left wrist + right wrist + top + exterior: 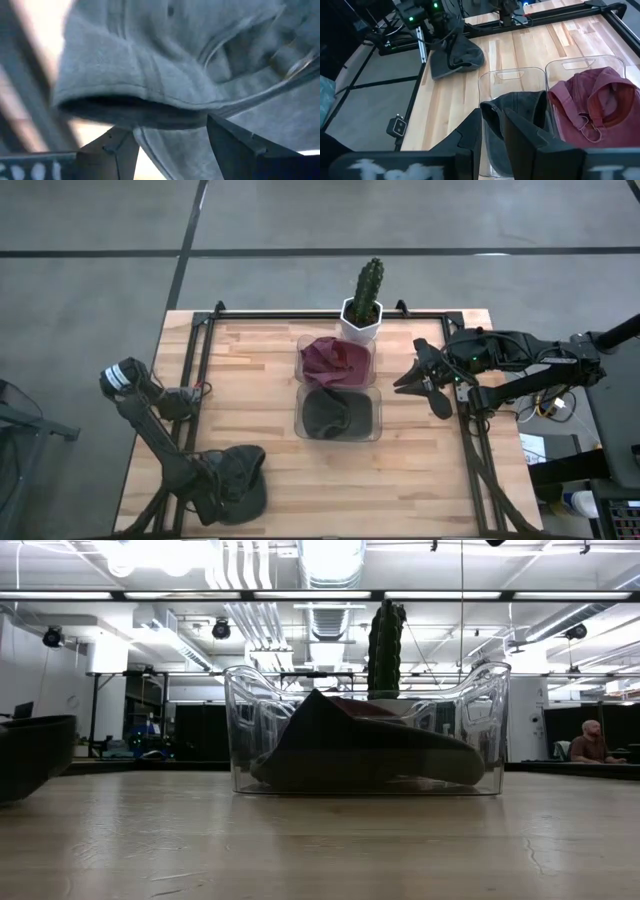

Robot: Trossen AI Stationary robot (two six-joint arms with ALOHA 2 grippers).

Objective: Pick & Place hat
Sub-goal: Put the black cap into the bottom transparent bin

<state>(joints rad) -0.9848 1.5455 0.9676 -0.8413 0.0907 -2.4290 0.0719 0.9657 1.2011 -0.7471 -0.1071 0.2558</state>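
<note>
A wooden table (260, 420) stands on grey floor. At seven o'clock, the left gripper (232, 492), fingers half open, straddles a grey hat (243, 478). At three o'clock, the right gripper (412, 378) hovers with fingers nearly together, holding nothing. Centrally, clear bins (337, 412) hold dark and maroon hats (335, 360); a cactus (364, 300) stands at twelve.

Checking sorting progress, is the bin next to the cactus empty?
No, the bin beside the cactus holds a maroon hat, seen from above.

no legible text or labels anywhere, pale marks on both wrist mounts (too blurred to read)
</note>
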